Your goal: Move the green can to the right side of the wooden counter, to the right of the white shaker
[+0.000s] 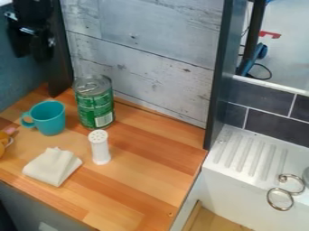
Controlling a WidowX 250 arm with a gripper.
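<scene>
The black gripper (31, 39) hangs at the upper left, above and behind the teal mug and apart from it. That teal mug (49, 118) stands upright on the wooden counter (147, 169), its handle toward the left. Right of the mug is a green can (95, 103) with a silver top. A white shaker (100, 147) with holes in its top stands in front of the can. Nearer the front edge lies a folded off-white cloth (53, 166). At the left edge an orange object (3, 143) is partly cut off.
A grey plank wall (145, 49) rises behind the counter, with a dark upright panel (218, 76) at its right end. Beyond that is a white ribbed sink ledge (247, 155) with curled metal rings (280, 199) at its edge. A dark post (60, 54) stands beside the gripper.
</scene>
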